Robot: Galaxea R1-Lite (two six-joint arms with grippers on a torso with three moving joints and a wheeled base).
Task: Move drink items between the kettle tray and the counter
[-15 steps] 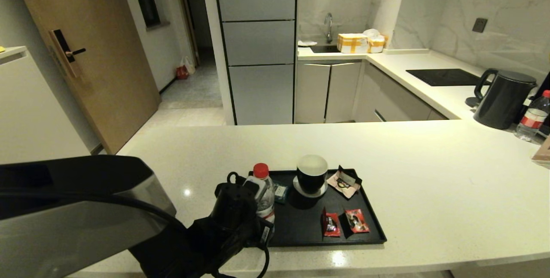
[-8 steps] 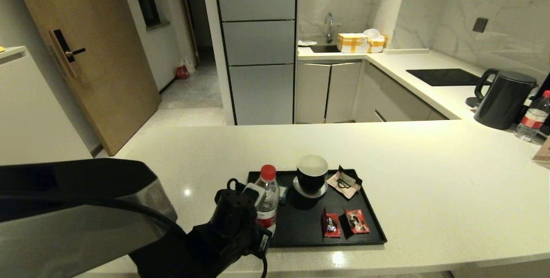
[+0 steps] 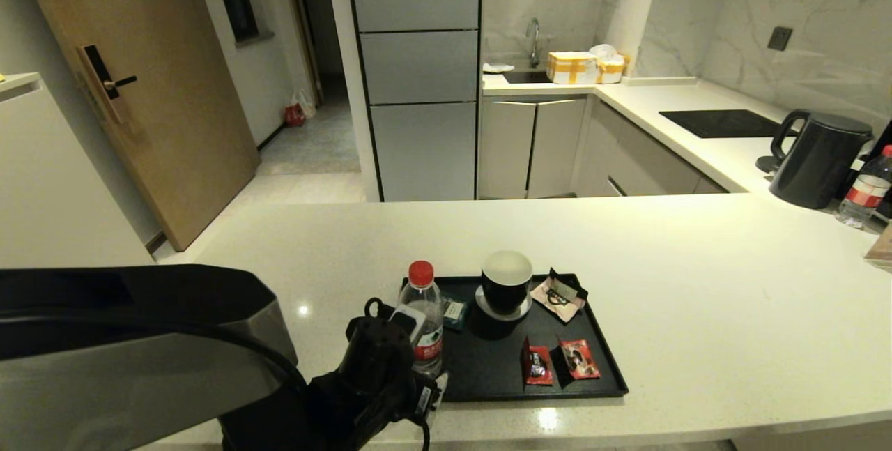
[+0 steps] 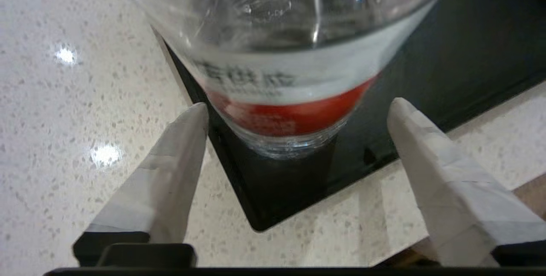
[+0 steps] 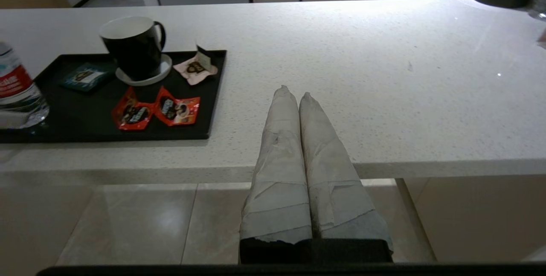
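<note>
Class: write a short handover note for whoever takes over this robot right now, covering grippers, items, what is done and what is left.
Left gripper: open, fingers either side of the water bottle, not gripping.
Right gripper: shut, parked above the counter's near edge.
Bottle stands upright in the near left corner of the kettle tray.
Two red sachets lie on the tray.
Left: back the left gripper away, then handle the sachets if needed.

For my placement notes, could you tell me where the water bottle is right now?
In the head view the water bottle stands upright on the kettle tray's near-left corner, between the open fingers of the left gripper.
</note>
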